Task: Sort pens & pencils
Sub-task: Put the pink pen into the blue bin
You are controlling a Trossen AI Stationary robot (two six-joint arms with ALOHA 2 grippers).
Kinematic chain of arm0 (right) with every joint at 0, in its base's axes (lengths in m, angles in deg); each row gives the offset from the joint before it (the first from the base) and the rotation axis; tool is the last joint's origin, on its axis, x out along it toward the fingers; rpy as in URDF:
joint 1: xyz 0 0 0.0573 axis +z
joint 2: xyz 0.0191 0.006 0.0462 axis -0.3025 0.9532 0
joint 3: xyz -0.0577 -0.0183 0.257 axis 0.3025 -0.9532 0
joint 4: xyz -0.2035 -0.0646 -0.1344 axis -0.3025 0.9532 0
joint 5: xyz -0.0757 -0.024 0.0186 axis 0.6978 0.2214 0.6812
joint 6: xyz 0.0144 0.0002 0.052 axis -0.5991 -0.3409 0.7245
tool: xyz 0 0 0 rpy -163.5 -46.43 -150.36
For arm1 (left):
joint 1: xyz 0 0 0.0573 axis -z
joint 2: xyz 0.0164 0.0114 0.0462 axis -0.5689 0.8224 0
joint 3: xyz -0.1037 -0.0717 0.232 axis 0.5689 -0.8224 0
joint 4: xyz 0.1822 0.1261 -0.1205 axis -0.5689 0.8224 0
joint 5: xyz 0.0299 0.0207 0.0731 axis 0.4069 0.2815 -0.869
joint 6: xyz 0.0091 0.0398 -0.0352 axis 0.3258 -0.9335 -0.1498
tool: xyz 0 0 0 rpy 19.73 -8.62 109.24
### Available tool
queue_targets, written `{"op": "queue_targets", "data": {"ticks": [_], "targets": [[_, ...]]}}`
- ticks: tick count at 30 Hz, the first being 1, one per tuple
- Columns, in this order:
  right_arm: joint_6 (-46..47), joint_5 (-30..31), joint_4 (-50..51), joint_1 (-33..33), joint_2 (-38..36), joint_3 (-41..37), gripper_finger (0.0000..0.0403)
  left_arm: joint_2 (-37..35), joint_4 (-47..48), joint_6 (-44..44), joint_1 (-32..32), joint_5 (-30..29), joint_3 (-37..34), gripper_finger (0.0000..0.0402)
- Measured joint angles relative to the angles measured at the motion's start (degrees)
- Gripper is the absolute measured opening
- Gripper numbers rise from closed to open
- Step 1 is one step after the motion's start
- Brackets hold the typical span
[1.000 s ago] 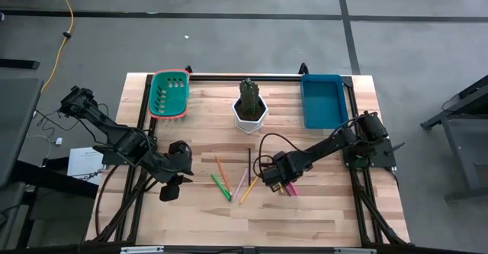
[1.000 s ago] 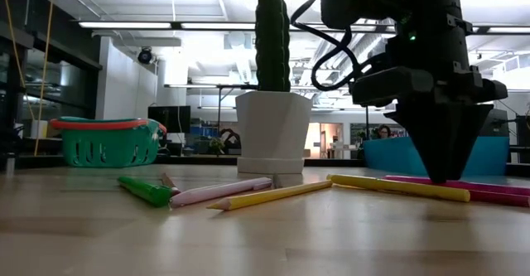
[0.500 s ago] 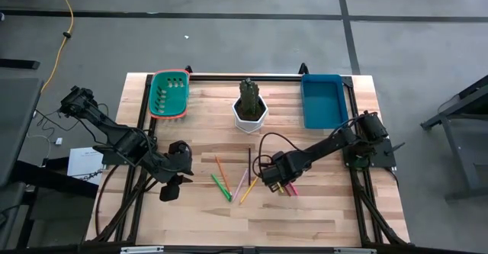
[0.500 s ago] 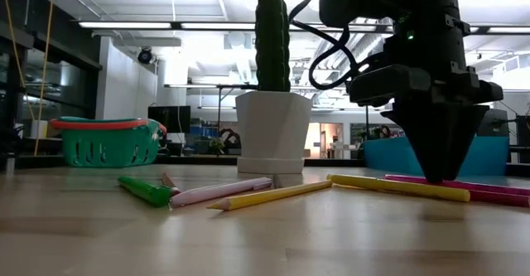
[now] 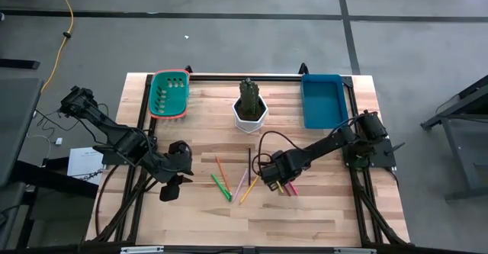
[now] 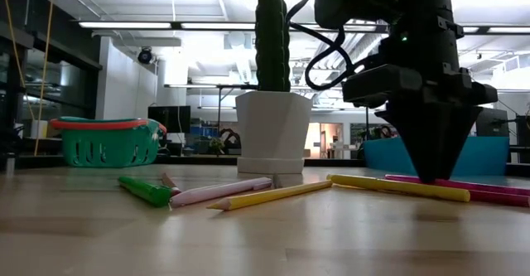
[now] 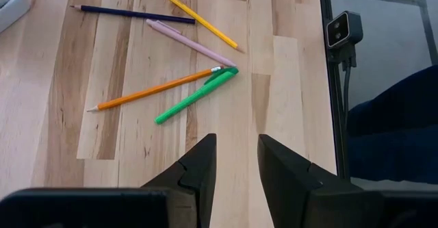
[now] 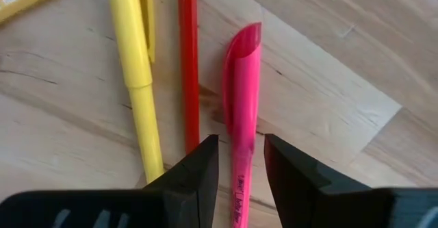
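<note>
Pink pen [image 8: 241, 98] btwn open right fingers [image 8: 195, 170], on table.

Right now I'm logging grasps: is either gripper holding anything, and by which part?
Nothing is held. The right gripper stands open over the pink pen, fingers straddling its barrel; the left gripper hangs open and empty.

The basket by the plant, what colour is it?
Green basket, orange rim; high view shows it best.

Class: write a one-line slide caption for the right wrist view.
Open right gripper poised over a pink pen.
</note>
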Motion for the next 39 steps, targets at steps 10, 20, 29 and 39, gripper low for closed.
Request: {"op": "queue_targets", "data": {"ticks": [10,20,29,39], "targets": [[-0.6,-0.1,-0.3,-0.4,0.0,0.0,0.0110,0.0,0.0,0.0,0.0,0.0,0.0,0.0097],[-1.1,-0.6,-0.4,-0.7,0.5,0.0,0.0110,0.0,0.0,-0.1,0.0,0.0,0.0,0.0097],[-1.5,-0.7,-1.2,-0.7,0.5,0.0,0.0110,0.0,0.0,0.0,0.0,0.0,0.0,0.0097],[-2.0,-0.6,-1.3,-0.9,0.5,0.0,0.0110,0.0,0.0,0.0,0.0,0.0,0.0,0.0097]]}}
